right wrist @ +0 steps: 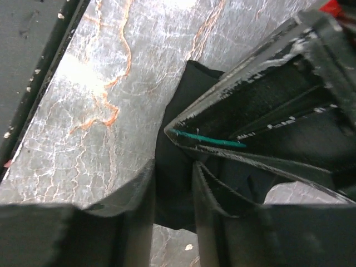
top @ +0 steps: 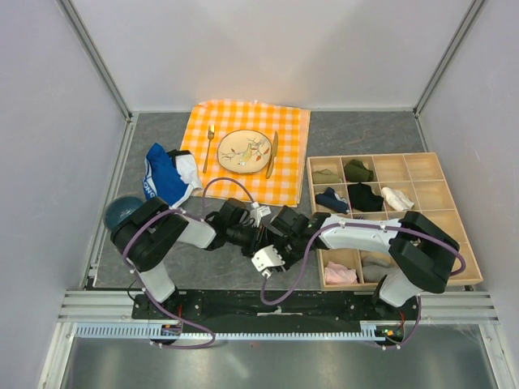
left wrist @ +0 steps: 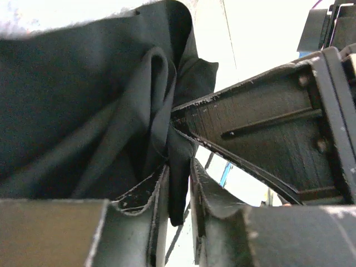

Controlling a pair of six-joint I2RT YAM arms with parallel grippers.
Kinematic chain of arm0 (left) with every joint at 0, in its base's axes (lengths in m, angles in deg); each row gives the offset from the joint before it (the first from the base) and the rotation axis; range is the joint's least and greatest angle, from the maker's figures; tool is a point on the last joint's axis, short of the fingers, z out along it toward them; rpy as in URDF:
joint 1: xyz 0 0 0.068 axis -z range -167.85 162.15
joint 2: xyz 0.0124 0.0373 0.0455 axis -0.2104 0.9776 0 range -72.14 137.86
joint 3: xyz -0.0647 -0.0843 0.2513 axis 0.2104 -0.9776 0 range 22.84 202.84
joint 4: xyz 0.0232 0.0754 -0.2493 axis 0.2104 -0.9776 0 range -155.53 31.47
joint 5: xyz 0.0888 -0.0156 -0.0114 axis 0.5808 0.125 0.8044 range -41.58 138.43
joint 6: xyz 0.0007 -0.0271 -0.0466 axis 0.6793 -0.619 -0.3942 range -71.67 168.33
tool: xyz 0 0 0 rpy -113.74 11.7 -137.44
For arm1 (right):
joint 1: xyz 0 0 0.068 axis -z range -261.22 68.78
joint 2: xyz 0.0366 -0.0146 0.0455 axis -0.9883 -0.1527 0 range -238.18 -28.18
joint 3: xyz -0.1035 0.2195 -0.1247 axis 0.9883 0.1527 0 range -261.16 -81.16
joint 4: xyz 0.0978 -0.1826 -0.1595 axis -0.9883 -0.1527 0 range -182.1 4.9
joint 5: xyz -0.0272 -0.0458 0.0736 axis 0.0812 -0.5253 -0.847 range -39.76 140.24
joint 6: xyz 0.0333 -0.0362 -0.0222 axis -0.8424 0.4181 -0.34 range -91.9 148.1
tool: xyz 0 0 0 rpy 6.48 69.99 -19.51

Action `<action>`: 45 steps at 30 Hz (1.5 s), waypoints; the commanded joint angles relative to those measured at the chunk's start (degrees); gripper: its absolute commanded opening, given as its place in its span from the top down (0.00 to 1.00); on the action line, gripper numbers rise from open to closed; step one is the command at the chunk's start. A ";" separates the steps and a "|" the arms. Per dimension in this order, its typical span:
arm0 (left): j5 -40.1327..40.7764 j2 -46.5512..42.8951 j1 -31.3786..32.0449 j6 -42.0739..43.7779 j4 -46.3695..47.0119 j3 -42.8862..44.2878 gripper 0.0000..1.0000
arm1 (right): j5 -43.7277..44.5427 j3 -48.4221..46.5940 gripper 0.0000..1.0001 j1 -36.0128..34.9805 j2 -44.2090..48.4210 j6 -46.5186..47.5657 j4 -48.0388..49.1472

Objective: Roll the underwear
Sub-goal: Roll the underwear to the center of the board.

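The underwear (left wrist: 72,111) is black fabric bunched between my two grippers, low over the table near its front edge. In the left wrist view a fold of it hangs down between the fingers of my left gripper (left wrist: 179,167), which is slightly open around it. In the right wrist view my right gripper (right wrist: 173,167) is closing on another fold of the underwear (right wrist: 186,94), just above the marbled table top. The two grippers meet tip to tip, and each one's finger shows in the other's view. In the top view the left gripper (top: 253,235) and right gripper (top: 274,241) hide the fabric.
A blue garment with white trim (top: 166,178) lies at the left, with a dark blue round thing (top: 122,212) near it. Behind the grippers an orange checked cloth (top: 284,174) carries a plate (top: 227,142), fork (top: 209,146) and knife (top: 272,154). At the right, a wooden divided tray (top: 454,194) holds rolled garments.
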 commanded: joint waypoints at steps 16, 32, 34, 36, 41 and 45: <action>37.63 -66.64 14.14 21.80 9.26 -30.87 0.51 | -27.27 -18.81 0.87 14.36 -16.86 2.43 -30.71; 47.12 -36.17 31.99 47.57 9.35 -16.99 0.38 | -33.96 -29.12 0.85 18.76 -35.33 9.47 -49.55; 47.82 -32.14 32.87 49.68 9.44 -14.89 0.37 | -33.96 -29.29 0.86 18.85 -35.42 9.38 -49.55; 47.92 -30.10 33.31 51.00 9.97 -13.74 0.37 | -33.96 -29.47 0.85 18.76 -35.60 9.21 -49.46; 47.74 -22.73 33.58 52.76 10.23 -9.96 0.37 | -33.87 -29.47 0.85 18.85 -35.69 9.12 -49.46; 48.44 -17.35 33.58 53.38 8.57 -7.15 0.40 | -33.61 -29.47 0.85 18.76 -35.69 9.12 -49.46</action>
